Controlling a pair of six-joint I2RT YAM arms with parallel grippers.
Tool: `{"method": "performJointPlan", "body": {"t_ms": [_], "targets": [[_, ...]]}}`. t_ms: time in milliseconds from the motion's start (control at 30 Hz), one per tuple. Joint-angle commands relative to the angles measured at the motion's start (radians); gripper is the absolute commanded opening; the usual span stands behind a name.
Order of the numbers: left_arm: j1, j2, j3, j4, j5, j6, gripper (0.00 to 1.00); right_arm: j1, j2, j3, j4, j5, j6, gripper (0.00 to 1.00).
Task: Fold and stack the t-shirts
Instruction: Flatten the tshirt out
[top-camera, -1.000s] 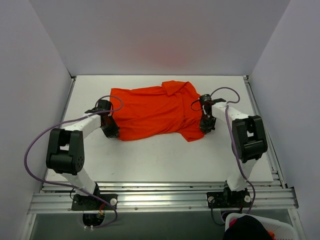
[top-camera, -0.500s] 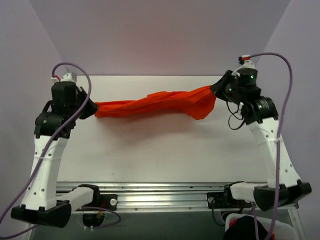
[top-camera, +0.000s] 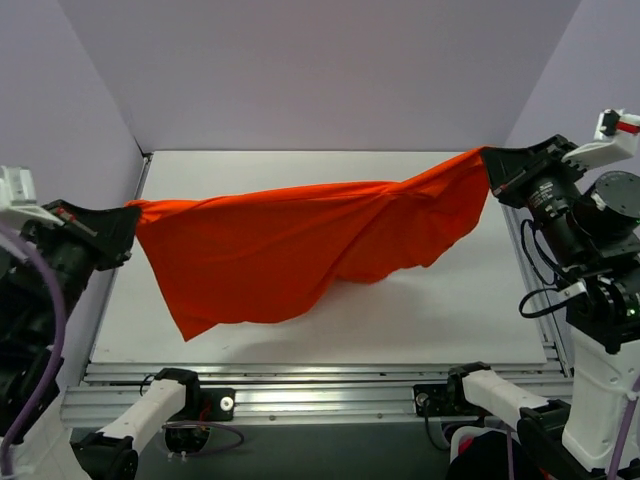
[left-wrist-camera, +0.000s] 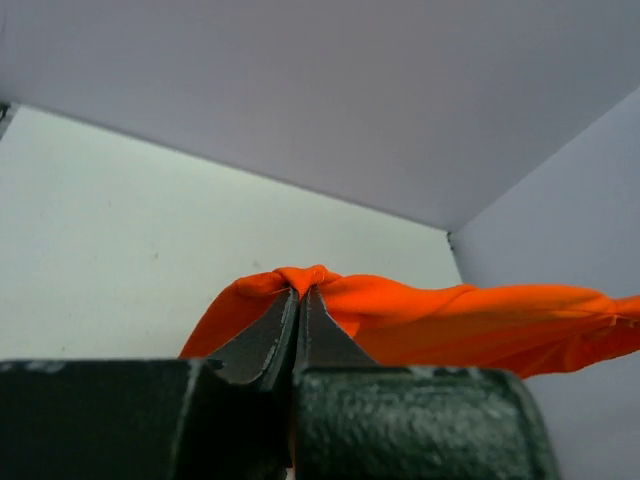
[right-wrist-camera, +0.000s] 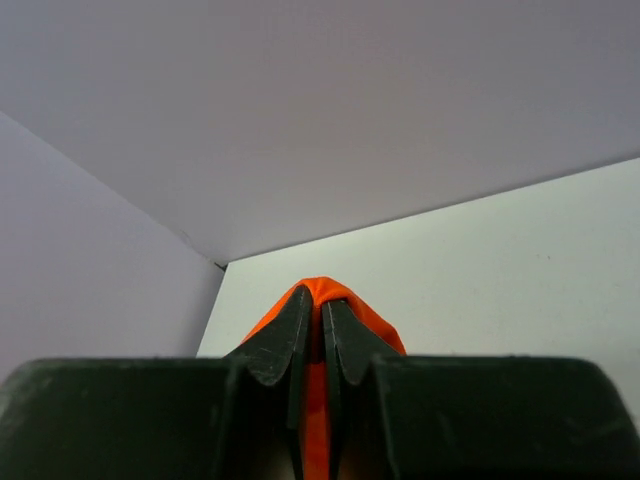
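On the left, the left gripper (top-camera: 133, 212) is clamped tight on one end of the orange-red t-shirt (top-camera: 290, 250). The cloth stretches in mid-air across the white table (top-camera: 420, 320), its lower-left corner drooping lowest. Far right, the right gripper (top-camera: 488, 162) pinches the opposite end, held higher.

My table (top-camera: 400, 330) is a flat matte white surface, shut in on three sides by plain pale lavender-grey panels: a back wall (top-camera: 320, 70), a left wall (top-camera: 60, 100) and a right wall (top-camera: 570, 90). They meet the tabletop in straight seams. Along the near edge in front of me runs a ribbed aluminium rail (top-camera: 330, 385). The light is soft and even, leaving only a faint grey shadow on the white.
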Motion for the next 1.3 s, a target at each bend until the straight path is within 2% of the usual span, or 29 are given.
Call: {"method": "performJointPlan", "body": {"t_ms": [0,100,267,367,400,500,533,633,733,800,833,867,933,967,1000,1033,1067,1100,1133,1167,1233,1267], "targets": [[-0.001,0.081,0.169,-0.039,0.008,0.066,0.02,-0.007,0.008,0.102,-0.002,0.049,-0.023,0.0],[-0.003,0.16,0.303,-0.036,0.004,0.069,0.02,-0.007,0.043,0.156,0.049,0.049,-0.026,0.0],[-0.003,0.235,0.268,0.078,0.005,0.052,0.02,-0.007,0.179,0.196,0.161,0.028,-0.069,0.0],[-0.001,0.287,0.162,0.147,-0.033,0.025,0.02,-0.005,0.299,0.216,0.133,0.063,-0.037,0.0],[-0.001,0.293,0.072,0.202,-0.034,0.019,0.02,-0.005,0.32,0.199,0.141,0.083,-0.03,0.0],[0.0,0.309,-0.097,0.31,-0.05,-0.031,0.02,-0.004,0.366,0.055,0.191,0.116,0.001,0.0],[0.0,0.313,-0.213,0.34,-0.053,-0.053,0.02,-0.002,0.388,0.015,0.199,0.139,0.004,0.0],[0.01,0.364,-0.406,0.446,-0.062,-0.106,0.02,-0.002,0.444,-0.166,0.253,0.172,0.0,0.0],[0.017,0.477,-0.491,0.532,-0.065,-0.132,0.02,-0.004,0.527,-0.252,0.313,0.181,-0.013,0.0],[0.031,0.621,-0.507,0.566,-0.061,-0.143,0.02,-0.005,0.589,-0.288,0.362,0.207,-0.013,0.0],[0.042,0.679,-0.492,0.567,-0.045,-0.149,0.02,-0.005,0.665,-0.281,0.371,0.216,-0.011,0.0],[0.053,0.808,-0.429,0.546,-0.004,-0.143,0.02,-0.005,0.708,-0.263,0.382,0.219,-0.013,0.0],[0.074,0.936,-0.322,0.494,0.028,-0.126,0.02,-0.005,0.861,-0.135,0.373,0.216,-0.019,0.0],[0.083,1.032,-0.264,0.453,0.059,-0.118,0.02,-0.004,0.912,-0.064,0.341,0.213,-0.028,0.0],[0.091,1.062,-0.181,0.448,0.077,-0.117,0.02,0.002,0.967,0.014,0.321,0.227,-0.048,0.0],[0.115,1.076,-0.165,0.46,0.096,-0.138,0.05,0.005,1.067,0.176,0.304,0.228,-0.062,0.0],[0.134,1.092,-0.159,0.496,0.119,-0.164,0.3,0.006,1.116,0.268,0.261,0.232,-0.075,0.0],[0.158,1.099,-0.142,0.498,0.142,-0.198,0.56,0.007,1.22,0.467,0.226,0.254,-0.088,0.51],[0.196,1.105,-0.125,0.494,0.146,-0.239,0.97,0.007,1.273,0.567,0.145,0.286,-0.088,0.86],[0.21,1.114,-0.107,0.488,0.15,-0.245,0.94,0.007,1.313,0.658,0.111,0.316,-0.086,1.0],[0.252,1.107,-0.071,0.489,0.165,-0.268,0.94,0.004,1.35,0.752,0.102,0.348,-0.085,1.0],[0.269,1.079,-0.071,0.506,0.177,-0.282,0.94,0.006,1.329,0.716,0.13,0.35,-0.088,1.0]]}}
